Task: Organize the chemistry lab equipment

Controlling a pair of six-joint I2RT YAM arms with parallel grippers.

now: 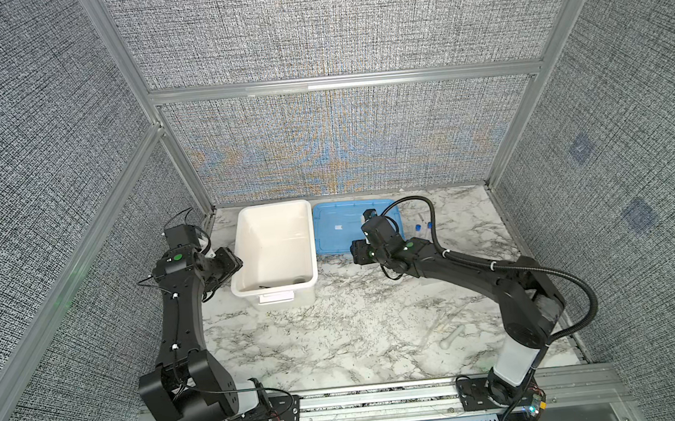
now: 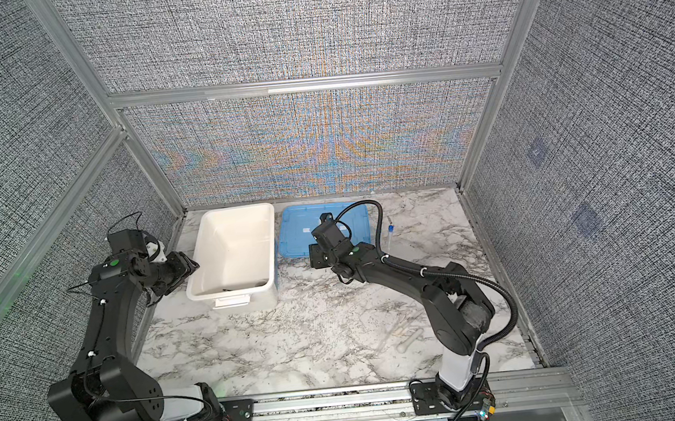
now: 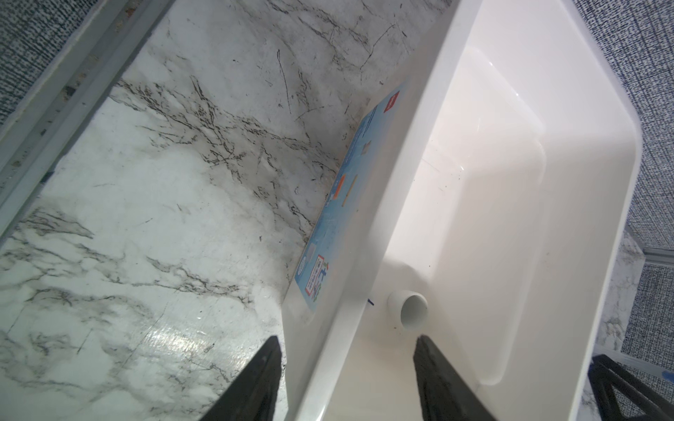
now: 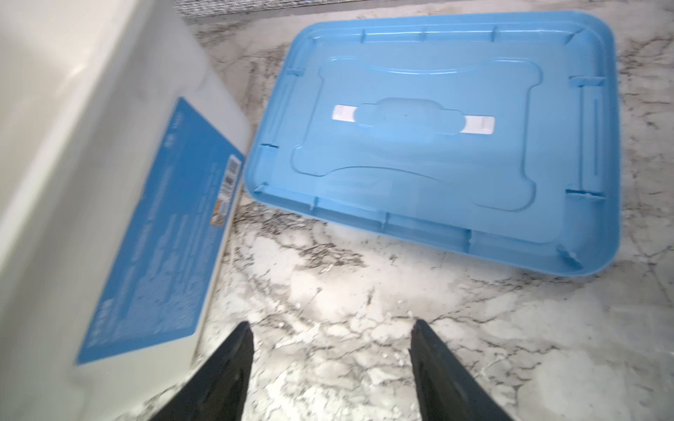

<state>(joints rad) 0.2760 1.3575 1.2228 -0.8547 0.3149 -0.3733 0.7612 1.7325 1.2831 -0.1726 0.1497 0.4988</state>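
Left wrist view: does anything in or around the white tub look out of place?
Yes: a small white cup lies tipped on its side inside the tub, and the left pincer straddles the tub's wall, one finger inside, one outside.

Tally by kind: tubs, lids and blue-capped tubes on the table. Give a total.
White tub: 1
Blue lid: 1
Blue-capped tubes: 2
Total: 4

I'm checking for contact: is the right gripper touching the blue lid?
Apart. The right wrist view shows bare table between the right gripper and the blue lid.
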